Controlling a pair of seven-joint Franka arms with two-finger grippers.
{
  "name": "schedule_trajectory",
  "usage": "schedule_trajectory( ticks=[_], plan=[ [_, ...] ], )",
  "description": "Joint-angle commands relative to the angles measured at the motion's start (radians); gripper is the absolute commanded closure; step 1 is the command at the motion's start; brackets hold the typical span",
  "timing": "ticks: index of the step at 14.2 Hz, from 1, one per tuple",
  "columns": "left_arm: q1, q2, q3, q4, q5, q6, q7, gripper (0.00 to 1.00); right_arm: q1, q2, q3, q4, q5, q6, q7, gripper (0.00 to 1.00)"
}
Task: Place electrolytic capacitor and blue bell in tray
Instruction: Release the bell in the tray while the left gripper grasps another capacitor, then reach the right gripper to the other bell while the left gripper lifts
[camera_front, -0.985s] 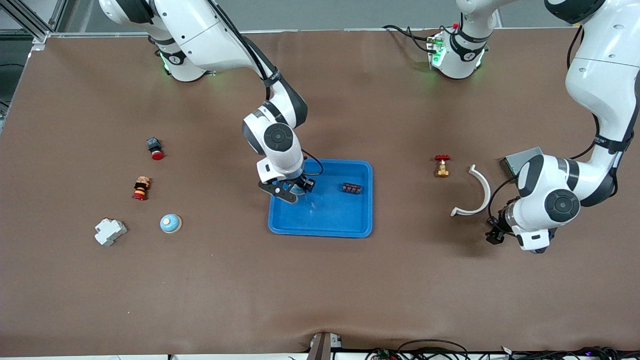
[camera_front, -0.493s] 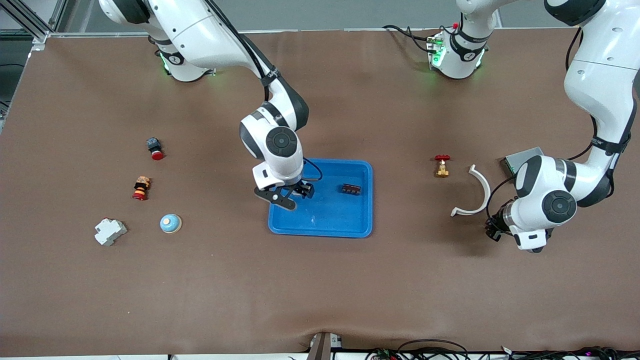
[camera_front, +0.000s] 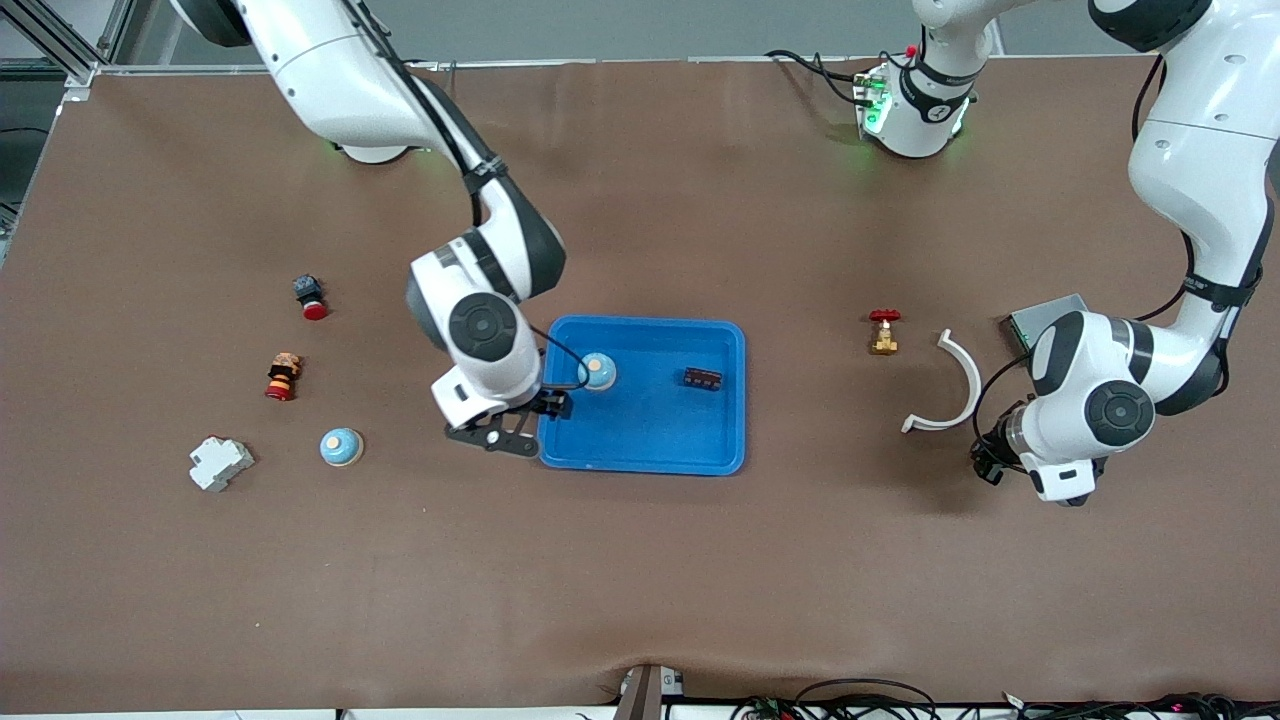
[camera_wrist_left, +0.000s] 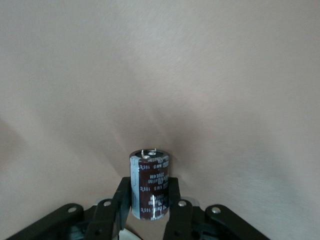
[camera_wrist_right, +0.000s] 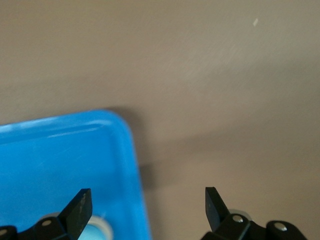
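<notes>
The bright-blue tray (camera_front: 645, 440) lies mid-table. One blue bell (camera_front: 599, 371) sits in it, near the corner toward the right arm's end. My right gripper (camera_front: 500, 435) hangs open and empty over the tray's rim (camera_wrist_right: 127, 150) at that end, with the bell's edge (camera_wrist_right: 95, 231) just showing beside one finger. A second blue bell (camera_front: 341, 447) stands on the table toward the right arm's end. My left gripper (camera_front: 988, 462) is low over the bare mat toward the left arm's end. In the left wrist view the left gripper (camera_wrist_left: 150, 192) is shut on the dark-brown electrolytic capacitor (camera_wrist_left: 150, 182), which lies on its side.
A small dark block (camera_front: 703, 378) lies in the tray. Close to the left gripper are a white curved piece (camera_front: 950, 385), a red-handled brass valve (camera_front: 884, 332) and a grey metal box (camera_front: 1040, 318). A red button (camera_front: 310, 296), a red-and-yellow part (camera_front: 282, 376) and a white breaker (camera_front: 220, 463) lie toward the right arm's end.
My right gripper opened, left the blue bell in the tray and drew back toward the right arm's end. My left gripper shut on the capacitor.
</notes>
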Motion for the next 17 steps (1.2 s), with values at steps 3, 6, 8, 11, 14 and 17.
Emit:
schedule_trajectory(
  ticks=[3,6,8,11,14,17],
  plan=[
    [-0.003,-0.072,-0.081,0.02,-0.003,-0.022,-0.028,1.0,-0.116,-0.06,0.016,-0.094,-0.021,0.042,-0.223,0.0],
    [0.005,-0.092,-0.148,0.04,-0.003,-0.04,-0.017,1.0,-0.198,-0.121,0.016,-0.212,-0.021,0.122,-0.369,0.0],
    [0.005,-0.092,-0.19,0.066,-0.012,-0.051,-0.03,1.0,-0.264,-0.158,0.016,-0.269,-0.021,0.148,-0.497,0.0],
    [-0.059,-0.082,-0.201,0.161,-0.086,-0.158,-0.043,1.0,-0.338,-0.166,0.018,-0.285,-0.021,0.156,-0.628,0.0],
    [-0.102,-0.089,-0.202,0.169,-0.089,-0.177,-0.103,1.0,-0.396,-0.166,0.018,-0.341,-0.021,0.255,-0.744,0.0],
    [-0.171,-0.066,-0.199,0.223,-0.129,-0.243,-0.138,1.0,-0.456,-0.155,0.019,-0.363,-0.018,0.316,-0.847,0.0]
  ],
)
